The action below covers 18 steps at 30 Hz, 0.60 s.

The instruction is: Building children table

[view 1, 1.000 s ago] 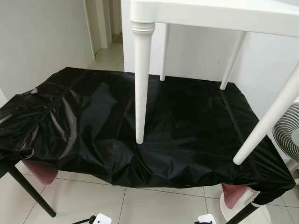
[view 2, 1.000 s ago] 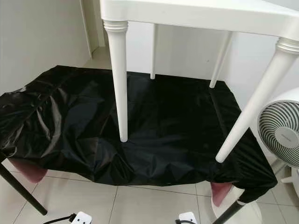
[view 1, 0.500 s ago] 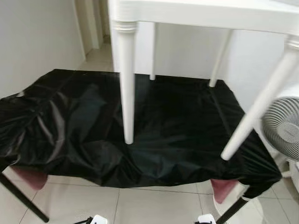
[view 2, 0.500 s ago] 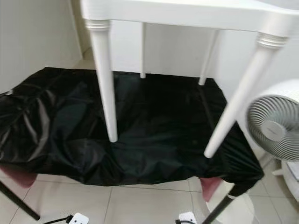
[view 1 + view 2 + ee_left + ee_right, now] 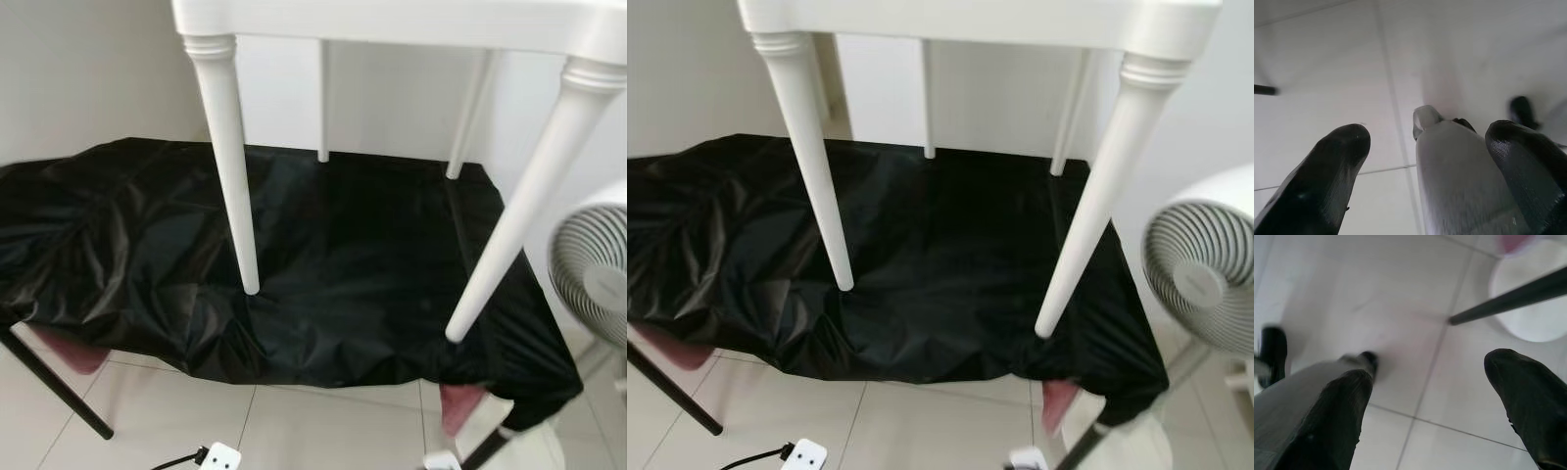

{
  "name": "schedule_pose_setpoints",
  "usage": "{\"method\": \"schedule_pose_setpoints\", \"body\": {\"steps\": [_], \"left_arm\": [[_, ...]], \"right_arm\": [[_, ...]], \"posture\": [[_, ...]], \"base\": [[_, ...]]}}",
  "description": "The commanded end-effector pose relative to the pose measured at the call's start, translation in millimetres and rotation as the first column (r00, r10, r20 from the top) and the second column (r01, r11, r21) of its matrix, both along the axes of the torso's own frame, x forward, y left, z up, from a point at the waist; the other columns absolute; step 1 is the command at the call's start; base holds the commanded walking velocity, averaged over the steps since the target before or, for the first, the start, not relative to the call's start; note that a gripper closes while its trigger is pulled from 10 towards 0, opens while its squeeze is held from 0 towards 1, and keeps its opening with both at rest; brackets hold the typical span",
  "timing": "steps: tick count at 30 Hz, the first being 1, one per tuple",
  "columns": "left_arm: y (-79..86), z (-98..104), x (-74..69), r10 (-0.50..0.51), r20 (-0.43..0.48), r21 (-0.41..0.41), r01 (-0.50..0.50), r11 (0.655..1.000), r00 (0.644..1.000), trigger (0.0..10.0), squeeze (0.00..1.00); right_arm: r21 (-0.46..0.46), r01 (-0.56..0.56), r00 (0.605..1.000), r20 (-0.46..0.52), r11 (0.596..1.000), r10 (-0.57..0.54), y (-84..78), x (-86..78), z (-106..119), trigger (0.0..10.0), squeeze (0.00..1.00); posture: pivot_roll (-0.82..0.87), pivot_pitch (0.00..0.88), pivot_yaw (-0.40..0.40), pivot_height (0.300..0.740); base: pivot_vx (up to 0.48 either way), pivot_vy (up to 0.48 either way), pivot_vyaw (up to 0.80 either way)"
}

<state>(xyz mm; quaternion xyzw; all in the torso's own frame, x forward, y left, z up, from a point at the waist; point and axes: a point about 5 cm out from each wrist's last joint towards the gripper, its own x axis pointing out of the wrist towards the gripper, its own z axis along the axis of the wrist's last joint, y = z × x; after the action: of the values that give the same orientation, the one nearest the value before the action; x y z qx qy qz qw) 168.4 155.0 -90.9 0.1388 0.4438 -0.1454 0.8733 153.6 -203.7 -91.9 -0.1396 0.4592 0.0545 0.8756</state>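
Nearest the robot, both arms hang low over the pale tiled floor (image 5: 323, 431): the left gripper (image 5: 1425, 161) has its two black fingers spread wide with nothing between them, a grey part of the robot's own body showing in the gap, and the right gripper (image 5: 1440, 401) is likewise released, fingers apart above the tiles and a thin black furniture leg (image 5: 1508, 301). White parts of the robot's own two arms show just in front. Beyond them is a low surface draped in crinkled black plastic sheeting (image 5: 127, 245), with dusty-pink cushioning (image 5: 460, 406) peeking out under the near edge. On that sheet stands the white plastic children's table (image 5: 392, 20), upright, all four turned legs fitted; the near-left leg (image 5: 227, 166) and near-right leg (image 5: 519, 206) appear to touch the sheet, though the blur leaves contact uncertain. Relation for any next move: the table is ahead of and well above both grippers, legs' long axes running near vertical and splayed slightly outward; the near-left leg sits on the left arm's side, the near-right leg on the right arm's side, neither clearly closer. A white round-grilled fan (image 5: 1200, 279) stands at the right by the white wall (image 5: 88, 69). Versus 1.0 s ago: the whole scene has slid sideways, the doorway gone from view and more of the tabletop's right corner visible, so the camera moved; the table itself looks unmoved on the sheet.
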Motion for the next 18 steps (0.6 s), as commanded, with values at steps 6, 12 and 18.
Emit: {"method": "schedule_pose_setpoints", "body": {"steps": [6, 12, 18], "left_arm": [[25.7, -1, -6.1, 0.062, -0.002, 0.097, -0.061, 0.993, 0.998, 10.0, 0.00], [50.1, 2, -5.3, 0.086, -0.005, 0.122, -0.085, 0.989, 0.996, 10.0, 0.00], [56.4, 3, -8.0, 0.110, -0.007, 0.116, -0.109, 0.987, 0.994, 10.0, 0.00]], "right_arm": [[0.019, -0.003, 1.000, 0.005, 1.000, 0.003, 8.1, 2.7, 0, 10.0, 0.00], [0.019, 0.004, 1.000, 0.001, 1.000, -0.004, 8.2, 0.9, -1, 10.0, 0.00], [0.019, 0.009, 1.000, 0.001, 1.000, -0.009, 7.2, 0.3, -1, 10.0, 0.00]], "posture": [[0.04, 0.000, -0.004, 0.740], [0.04, 0.002, -0.004, 0.740], [0.04, 0.010, -0.005, 0.740]], "base": [[0.000, -0.270, 0.00], [0.000, -0.041, 0.00], [0.000, 0.000, 0.00]]}}
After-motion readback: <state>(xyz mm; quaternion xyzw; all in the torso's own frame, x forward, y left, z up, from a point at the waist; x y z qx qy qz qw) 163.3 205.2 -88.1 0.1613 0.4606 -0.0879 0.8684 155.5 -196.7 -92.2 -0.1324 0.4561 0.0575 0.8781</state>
